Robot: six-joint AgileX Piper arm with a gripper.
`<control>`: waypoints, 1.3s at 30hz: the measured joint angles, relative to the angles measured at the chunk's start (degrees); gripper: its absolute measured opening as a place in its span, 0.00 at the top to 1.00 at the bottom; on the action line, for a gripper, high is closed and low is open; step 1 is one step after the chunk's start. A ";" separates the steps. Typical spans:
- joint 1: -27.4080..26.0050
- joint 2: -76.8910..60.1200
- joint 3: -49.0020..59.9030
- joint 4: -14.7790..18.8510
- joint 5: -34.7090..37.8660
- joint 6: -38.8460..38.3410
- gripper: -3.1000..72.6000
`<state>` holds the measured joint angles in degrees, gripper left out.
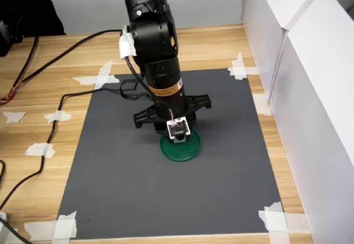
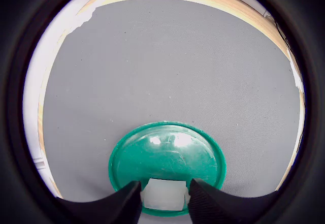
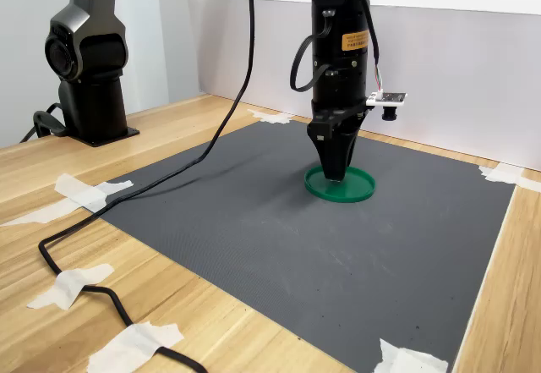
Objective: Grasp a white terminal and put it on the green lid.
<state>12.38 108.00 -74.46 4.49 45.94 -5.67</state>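
A: Status on the gripper (image 2: 162, 196)?

B: Opening around the white terminal (image 2: 163, 193). In the wrist view the block sits between the two fingertips, both close to its sides.

A: Where is it relative to the green lid (image 2: 167, 148)?

B: Directly under the tool, inside the lid, slightly off its centre. Can't tell whether the terminal already rests on the lid floor or hangs just above.

A: Best way to finish the placement?

B: Likely finish opening gently, then lift straight up so the fingers don't drag it off.

A: Arm pose?

B: Near vertical in both exterior views, wrist pointing straight down, fingertips at the lid (image 3: 340, 184) on the grey mat (image 3: 254, 229). Wrist camera (image 1: 178, 126) faces down over the lid (image 1: 181, 149).
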 joint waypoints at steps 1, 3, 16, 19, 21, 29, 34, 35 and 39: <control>0.00 0.16 0.00 0.00 0.00 0.37 0.36; 0.00 0.28 0.00 0.00 -0.04 1.60 0.29; 0.00 -5.94 0.19 -0.45 -1.87 2.87 0.22; -0.25 -10.41 0.19 -0.66 -3.69 2.82 0.28; -1.01 -13.18 0.19 -0.66 -4.66 2.77 0.36; -9.76 -25.27 1.18 -1.62 -8.69 2.77 0.75; -14.75 -35.30 9.60 -2.58 -16.58 2.77 0.95; -15.35 -37.71 12.26 -2.81 -17.97 2.77 0.96; -15.90 -47.52 23.75 -3.23 -24.14 2.24 0.97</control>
<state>-3.53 60.48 -50.71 1.26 21.80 -3.43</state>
